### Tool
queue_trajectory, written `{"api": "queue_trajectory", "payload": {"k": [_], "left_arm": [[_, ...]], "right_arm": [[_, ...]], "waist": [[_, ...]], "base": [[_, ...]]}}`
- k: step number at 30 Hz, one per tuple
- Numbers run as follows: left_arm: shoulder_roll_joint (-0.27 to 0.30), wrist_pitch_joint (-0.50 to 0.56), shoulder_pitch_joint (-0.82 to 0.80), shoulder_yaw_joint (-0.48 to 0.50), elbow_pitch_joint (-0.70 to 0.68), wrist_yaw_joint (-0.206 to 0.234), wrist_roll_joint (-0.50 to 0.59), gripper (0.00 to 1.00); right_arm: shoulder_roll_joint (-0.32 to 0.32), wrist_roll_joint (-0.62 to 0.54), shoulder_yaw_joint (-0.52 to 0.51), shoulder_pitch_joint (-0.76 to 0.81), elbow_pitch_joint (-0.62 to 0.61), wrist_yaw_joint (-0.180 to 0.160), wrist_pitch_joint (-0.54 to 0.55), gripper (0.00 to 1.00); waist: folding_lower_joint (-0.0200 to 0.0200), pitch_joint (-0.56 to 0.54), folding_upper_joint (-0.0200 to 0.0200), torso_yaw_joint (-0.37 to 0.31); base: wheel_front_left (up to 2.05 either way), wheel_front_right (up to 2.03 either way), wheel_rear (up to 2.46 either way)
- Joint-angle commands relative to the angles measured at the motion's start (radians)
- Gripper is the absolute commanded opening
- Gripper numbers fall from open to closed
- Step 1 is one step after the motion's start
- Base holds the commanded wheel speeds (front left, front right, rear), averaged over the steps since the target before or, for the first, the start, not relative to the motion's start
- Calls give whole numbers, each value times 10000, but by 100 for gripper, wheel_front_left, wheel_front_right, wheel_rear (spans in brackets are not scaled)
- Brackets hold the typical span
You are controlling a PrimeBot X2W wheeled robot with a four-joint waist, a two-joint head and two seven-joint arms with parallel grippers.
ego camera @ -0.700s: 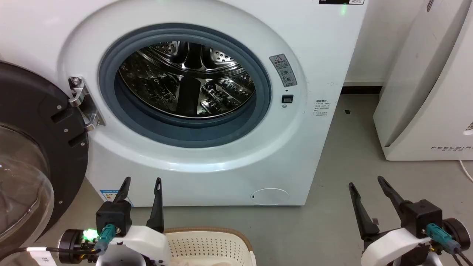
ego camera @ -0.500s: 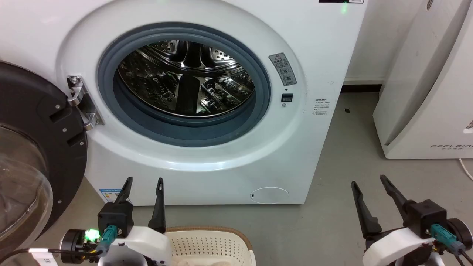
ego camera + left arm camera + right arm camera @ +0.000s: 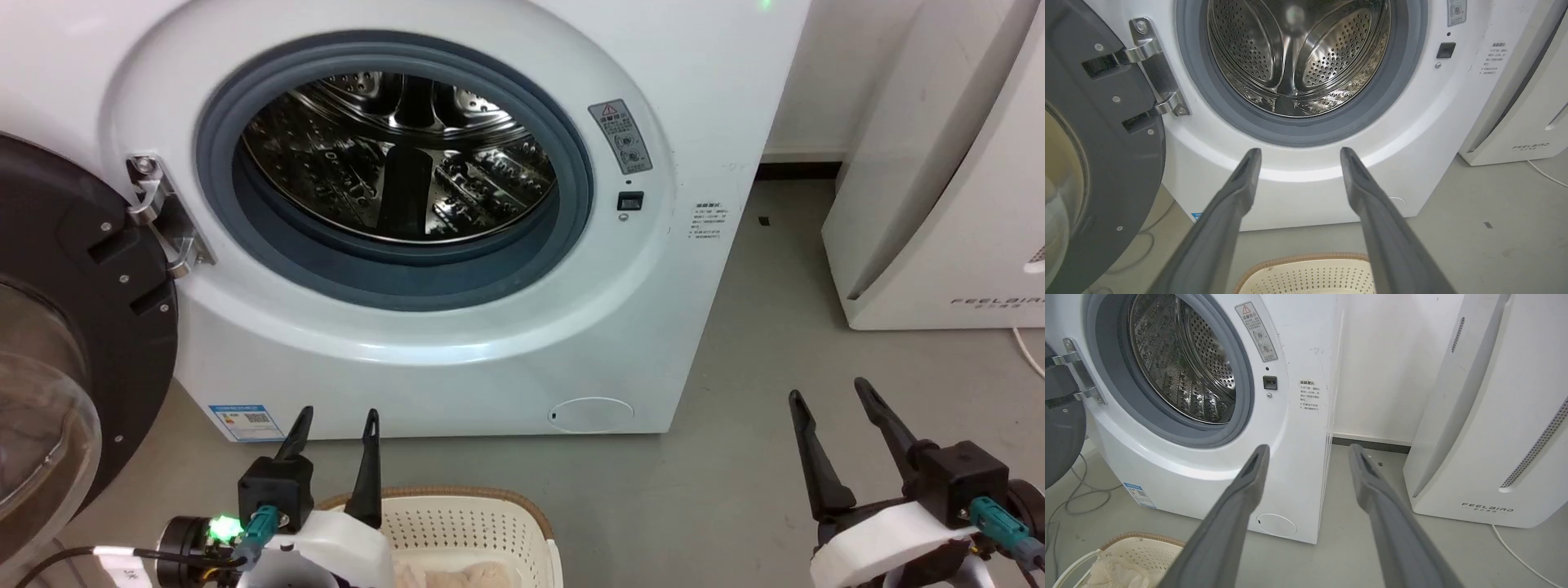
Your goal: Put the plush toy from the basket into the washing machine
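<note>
the plush toy is lying in the basket, which is sitting before the washing machine, whose door is hanging open. the left gripper is hovering well above the basket, spread and empty, and the right gripper is likewise off to the side. the pickup isn't begun yet; the next move is probably lowering the left gripper onto the toy.

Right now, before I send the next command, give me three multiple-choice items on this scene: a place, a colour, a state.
1. Where is the plush toy? A) in the drum B) in the basket C) on the floor
2. What colour is the rubber ring on the washing machine? A) grey B) red C) yellow
3. How is its door? A) shut B) swung open C) removed
Key: 1 B, beige fuzz lies inside the tub; 2 A, grey rubber circles the opening; 3 B, it hangs aside on its hinge.
</note>
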Motion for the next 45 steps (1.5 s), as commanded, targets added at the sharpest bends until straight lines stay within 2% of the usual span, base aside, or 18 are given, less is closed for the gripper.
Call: {"api": "queue_trajectory", "payload": {"k": [1,30,45], "left_arm": [[21,-99,-161,-49,165,-13,-66,100],[406,-524,-1860,-898,4032,-360,-196,100],[904,224,-2838,-1444,6408,-606,-321,100]], "right_arm": [[-1,115,-40,-25,-93,-2,-100,100],[-1,596,-253,-428,-376,-4,-724,100],[-1,886,-250,-727,-498,-5,-1035,100]], "waist": [[-1,73,0,-23],[-1,1707,0,-642],[-1,2744,0,-1070]], "base": [[0,0,0],[0,0,0],[0,0,0]]}}
